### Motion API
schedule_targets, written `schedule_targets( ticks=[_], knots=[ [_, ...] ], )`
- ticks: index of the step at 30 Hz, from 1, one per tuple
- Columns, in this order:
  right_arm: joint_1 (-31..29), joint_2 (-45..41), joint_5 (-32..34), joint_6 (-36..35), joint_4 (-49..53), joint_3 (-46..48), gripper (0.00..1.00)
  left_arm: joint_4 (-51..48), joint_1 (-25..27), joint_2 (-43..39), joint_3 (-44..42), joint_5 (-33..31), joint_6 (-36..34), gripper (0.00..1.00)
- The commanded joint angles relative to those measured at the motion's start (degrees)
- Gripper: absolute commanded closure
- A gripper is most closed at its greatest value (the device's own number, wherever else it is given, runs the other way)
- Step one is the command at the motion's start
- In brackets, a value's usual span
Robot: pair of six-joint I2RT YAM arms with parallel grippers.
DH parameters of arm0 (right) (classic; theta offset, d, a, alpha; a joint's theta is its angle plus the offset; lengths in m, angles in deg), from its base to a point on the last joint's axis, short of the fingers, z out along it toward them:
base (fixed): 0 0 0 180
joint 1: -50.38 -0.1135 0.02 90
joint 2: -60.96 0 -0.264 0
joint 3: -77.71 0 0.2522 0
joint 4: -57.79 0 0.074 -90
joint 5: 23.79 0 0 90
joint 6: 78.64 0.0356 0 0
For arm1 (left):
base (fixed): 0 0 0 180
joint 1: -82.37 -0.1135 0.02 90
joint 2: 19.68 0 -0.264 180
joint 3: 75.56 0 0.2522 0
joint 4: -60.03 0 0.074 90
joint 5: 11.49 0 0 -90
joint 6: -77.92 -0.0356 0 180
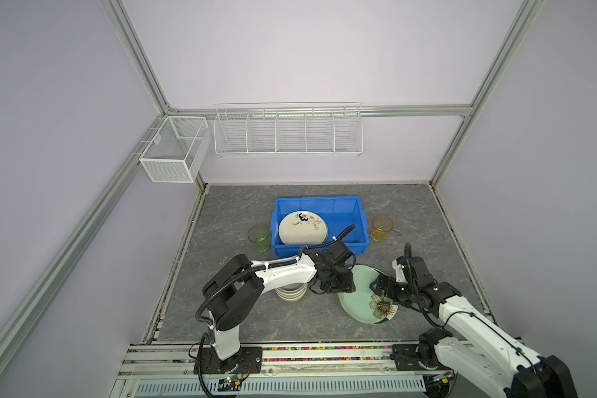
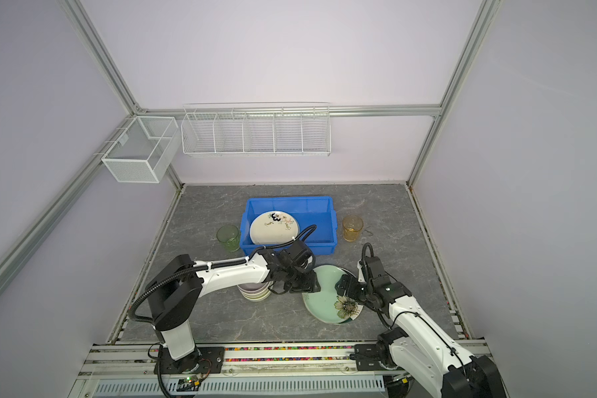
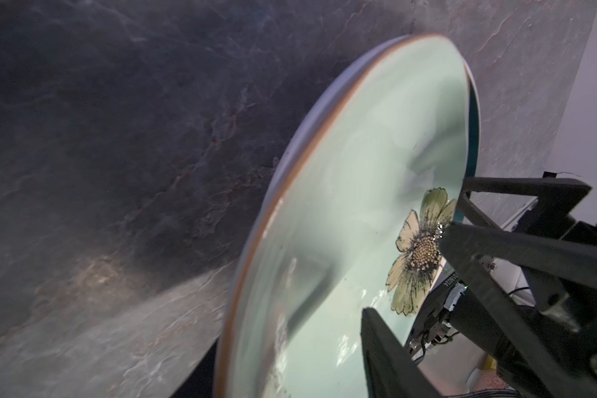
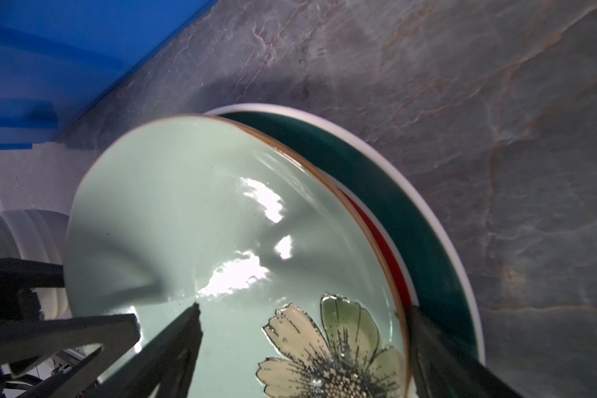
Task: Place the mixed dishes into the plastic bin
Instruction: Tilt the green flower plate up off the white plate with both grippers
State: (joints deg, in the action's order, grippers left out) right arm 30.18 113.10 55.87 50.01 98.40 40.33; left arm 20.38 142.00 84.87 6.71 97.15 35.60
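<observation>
In front of the blue bin (image 1: pixel 317 199), I see my left arm stretched low over the bowl stack (image 1: pixel 290 293), the left gripper (image 1: pixel 342 287) at the pale green floral plate (image 1: pixel 359 298)'s left edge; grip unclear. That plate lies on the teal-rimmed plate (image 4: pixel 411 206). My right gripper (image 1: pixel 376 286), elbow bent, straddles its right rim, jaws apart.

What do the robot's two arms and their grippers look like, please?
The left arm and right arm have glossy white links between chunky black joints, on black base plates. A black corrugated cable hose runs along each; white zip ties fasten the left one. The left gripper and right gripper are matte black, with flat fingers cut out like trusses.
</observation>
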Motion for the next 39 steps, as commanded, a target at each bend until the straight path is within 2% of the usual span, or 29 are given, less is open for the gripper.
schedule_targets(
  ticks=[1, 3, 7, 16, 23, 39],
  knots=[
    [-0.57, 0.42, -4.59, 1.21, -2.86, 0.97, 0.07, 3.85, 0.66, -1.84, 1.35, 2.2, -0.32, 0.51],
    [-0.61, 0.5, -4.59, 1.03, -2.87, 0.82, 0.07, 3.76, 0.7, -1.72, 1.57, 2.24, -0.37, 0.55],
    [-0.57, 0.73, -4.6, 0.83, -2.94, 0.85, 0.07, 3.43, 0.66, -1.41, 1.89, 2.15, -0.51, 0.72],
    [-0.61, 2.57, -3.72, 0.6, -3.49, 0.96, 0.07, 2.31, 0.48, -1.5, 2.31, 1.76, -1.0, 0.9],
    [-0.57, 2.84, -2.87, 0.29, -3.06, 0.52, 0.08, 1.68, -0.26, -2.2, 2.24, 1.56, -1.52, 0.98],
    [-0.61, 2.26, -1.17, -1.02, 0.07, -1.79, 0.11, 0.53, -1.69, -4.04, 1.69, 0.95, -2.46, 1.0]
  ],
)
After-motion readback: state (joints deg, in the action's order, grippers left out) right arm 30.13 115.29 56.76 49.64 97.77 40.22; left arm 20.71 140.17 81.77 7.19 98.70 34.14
